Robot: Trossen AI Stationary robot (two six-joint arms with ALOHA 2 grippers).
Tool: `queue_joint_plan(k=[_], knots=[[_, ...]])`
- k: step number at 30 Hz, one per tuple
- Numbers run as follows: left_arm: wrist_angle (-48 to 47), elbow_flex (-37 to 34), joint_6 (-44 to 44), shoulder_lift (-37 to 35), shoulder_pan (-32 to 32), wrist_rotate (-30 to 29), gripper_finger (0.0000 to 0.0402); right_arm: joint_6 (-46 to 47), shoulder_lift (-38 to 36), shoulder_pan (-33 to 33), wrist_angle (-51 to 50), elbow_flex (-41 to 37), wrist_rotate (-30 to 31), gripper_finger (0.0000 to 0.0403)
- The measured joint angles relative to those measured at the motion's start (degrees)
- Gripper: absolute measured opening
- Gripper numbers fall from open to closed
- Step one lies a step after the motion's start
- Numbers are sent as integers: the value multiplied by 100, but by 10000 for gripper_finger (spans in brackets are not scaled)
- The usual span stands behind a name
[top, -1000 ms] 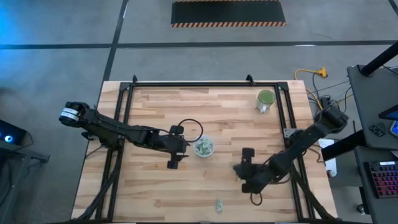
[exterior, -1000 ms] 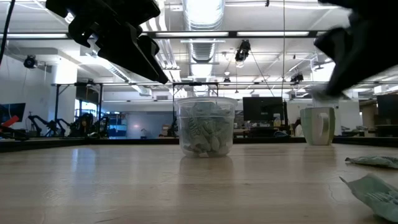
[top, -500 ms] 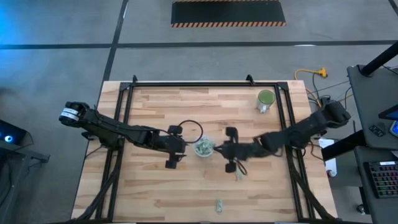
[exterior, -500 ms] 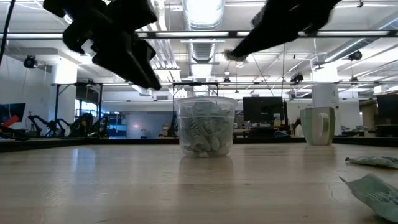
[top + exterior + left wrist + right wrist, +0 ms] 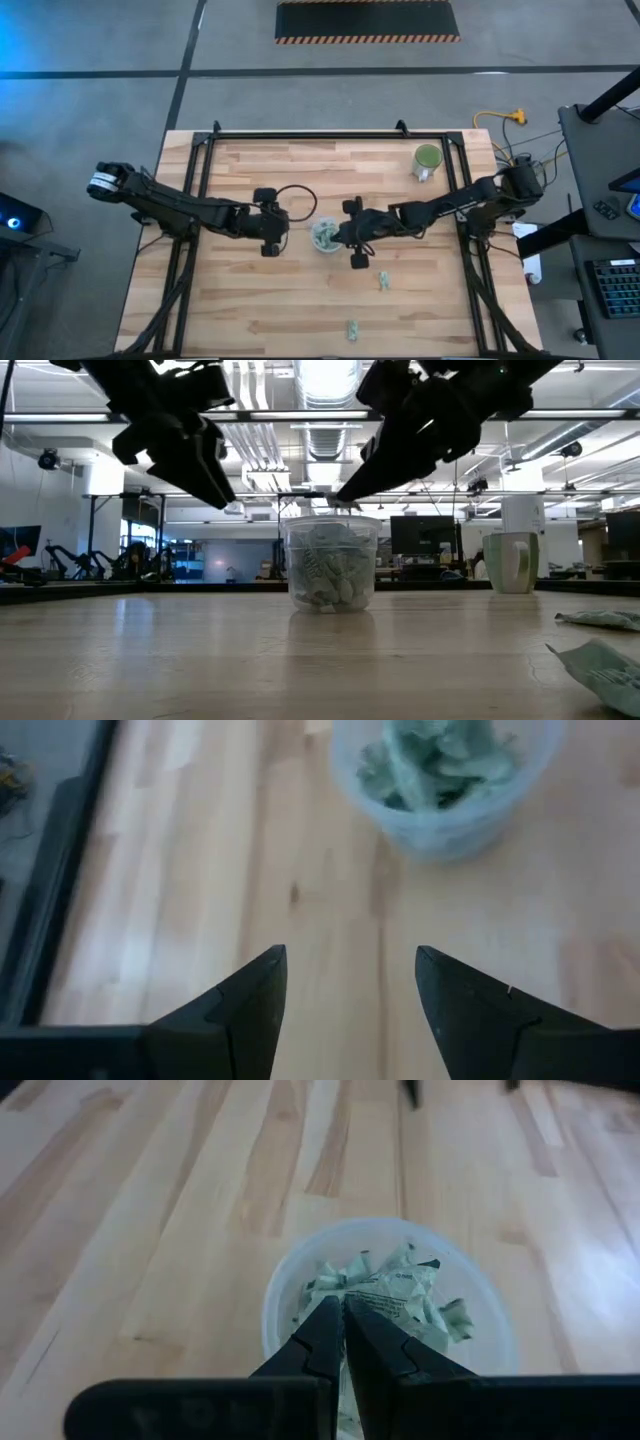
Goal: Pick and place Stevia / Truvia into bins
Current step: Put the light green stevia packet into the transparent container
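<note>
"Just past my right gripper (image 5: 342, 1320) tips sits the cup (image 5: 388, 1295), full of packets (image 5: 385, 1290). Those fingers are pinched shut on one."

"How do packets feel?"

"Light, thin, bendy, I think. Pinch one by its edge. My left gripper (image 5: 350, 982) is open, holding nothing, with the cup just ahead."

"Any room?"

"Lots of bare table (image 5: 250, 300). Two packets lie apart to one side of my right fingers."

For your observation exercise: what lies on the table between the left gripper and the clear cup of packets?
Nothing: in the high view, bare wood separates the open left gripper from the clear cup; the left wrist view agrees.
</note>
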Motion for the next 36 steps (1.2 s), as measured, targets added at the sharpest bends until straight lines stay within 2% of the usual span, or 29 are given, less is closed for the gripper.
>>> queue_joint_plan(k=[3,10,18,28,32,36], knots=[[-97,-69,-6,-152,0,-239,205,0,178,-34,36,91,-23,9],[-9,-315,-13,-452,0,-276,205,25,566,-148,11,238,-90,9],[68,-416,-16,-613,0,-294,205,431,974,-376,-27,482,-803,9],[44,-428,-2,-633,-2,-299,205,416,983,-402,-486,726,-855,9],[52,-428,-2,-603,-2,-296,205,221,981,-387,-547,790,-860,28],[62,-426,-2,-603,-2,-295,205,155,972,-358,-891,958,-886,73]])
